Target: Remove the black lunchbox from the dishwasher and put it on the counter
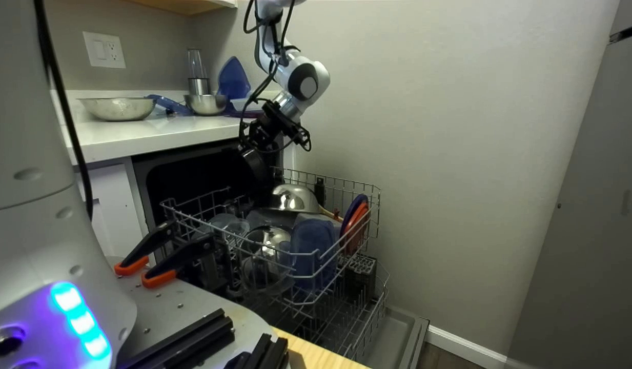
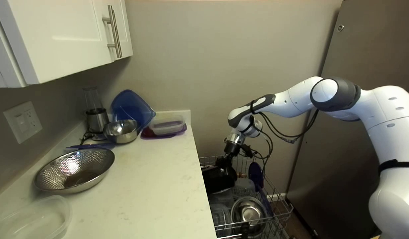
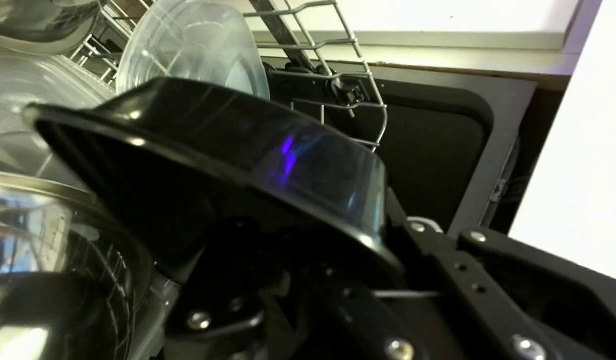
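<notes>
Bracing the robot's base (image 1: 59, 246), presumably — two orange-tipped clamps (image 1: 187, 256) sit near left. Just beyond, the wire rack (image 1: 346, 182) stands out from the dishwasher (image 1: 185, 171), with a blue container (image 1: 311, 251) on edge and a domed steel piece (image 1: 295, 199) rounded side up, both likely placed to drain. Farther in, here's our prize: the black lunchbox (image 3: 228, 135), hanging tilted over the far part of the rack, below desk height; whether its low end touches anything, I can't tell. The jaws look pinched onto its end wall, drawn in to little more than its thickness, pads hidden — a thin wall suits a pinch, and that one-end hold probably explains the tilt. Far left, the white desk (image 2: 158, 196) carries a small steel bowl (image 2: 122, 131) and a blue lid (image 2: 131, 108) propped upright, to save room I'd guess. Next, I reckon, the lunchbox needs lifting past the front edge, then a swing left.
</notes>
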Robot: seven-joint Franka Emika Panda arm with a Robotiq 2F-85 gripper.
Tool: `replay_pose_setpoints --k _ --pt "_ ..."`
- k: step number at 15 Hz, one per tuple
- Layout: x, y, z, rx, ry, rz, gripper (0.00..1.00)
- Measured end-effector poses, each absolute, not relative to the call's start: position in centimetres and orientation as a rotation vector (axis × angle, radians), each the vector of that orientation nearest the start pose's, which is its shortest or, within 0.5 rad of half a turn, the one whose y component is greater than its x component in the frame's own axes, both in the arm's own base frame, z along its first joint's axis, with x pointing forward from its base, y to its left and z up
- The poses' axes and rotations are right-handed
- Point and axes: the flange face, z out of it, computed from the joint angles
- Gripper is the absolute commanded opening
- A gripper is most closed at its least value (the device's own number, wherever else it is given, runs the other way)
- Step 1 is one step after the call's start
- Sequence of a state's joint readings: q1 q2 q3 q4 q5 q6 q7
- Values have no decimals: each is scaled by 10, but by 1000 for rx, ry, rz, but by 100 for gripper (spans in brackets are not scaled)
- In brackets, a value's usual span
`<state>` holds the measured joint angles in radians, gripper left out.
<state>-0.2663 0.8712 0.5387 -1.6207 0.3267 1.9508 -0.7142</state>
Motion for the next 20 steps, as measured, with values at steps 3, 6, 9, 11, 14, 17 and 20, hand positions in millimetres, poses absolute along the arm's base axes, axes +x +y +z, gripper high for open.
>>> replay_pose_setpoints --k 3,6,9,11,14,17,20 --pt "626 149 168 -2177 -825 357 1" --pt "632 144 173 -2220 -817 332 1" --pt "647 148 184 -2333 -834 199 1" --pt "654 157 203 -2394 -853 92 1" --pt "669 163 246 -2489 -859 -124 1" --pt "678 165 294 -2557 -835 -317 1" --pt "679 170 332 -2600 -806 -459 1"
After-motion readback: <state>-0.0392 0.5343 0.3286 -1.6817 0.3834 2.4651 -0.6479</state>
